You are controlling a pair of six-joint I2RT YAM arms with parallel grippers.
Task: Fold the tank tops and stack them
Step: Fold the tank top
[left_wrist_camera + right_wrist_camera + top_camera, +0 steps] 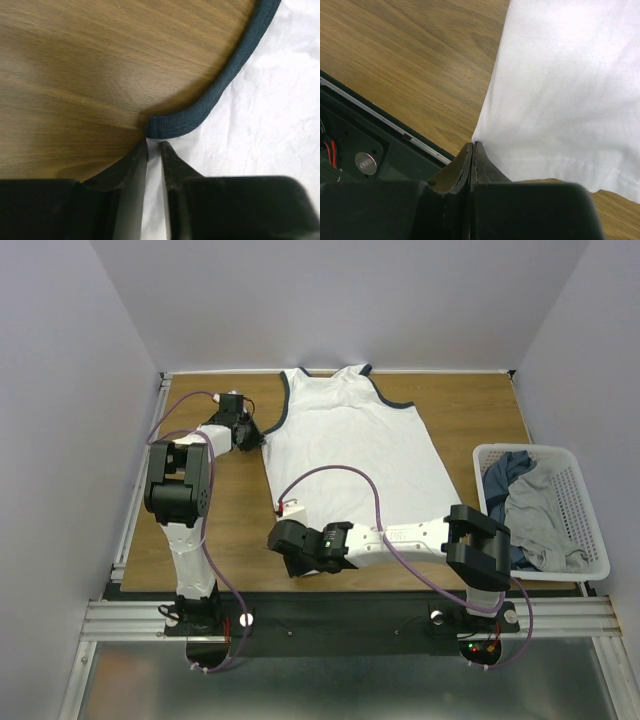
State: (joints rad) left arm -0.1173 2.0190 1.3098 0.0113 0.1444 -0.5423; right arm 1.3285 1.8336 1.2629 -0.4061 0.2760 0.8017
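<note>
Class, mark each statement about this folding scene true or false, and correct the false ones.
1. The white tank top lies spread on the table. True.
2. The basket is empty. False: it holds a grey garment and a blue garment.
3. The right gripper is shut on the tank top's lower corner. True.
4. The left gripper hangs over the basket. False: it is at the navy-edged armhole.

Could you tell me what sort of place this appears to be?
Most likely a robotics lab work cell rather than a home: plain pale walls box in a wooden table, two arms are bolted to an aluminium rail, and a white tank top lies near a mesh basket of clothes.
</note>
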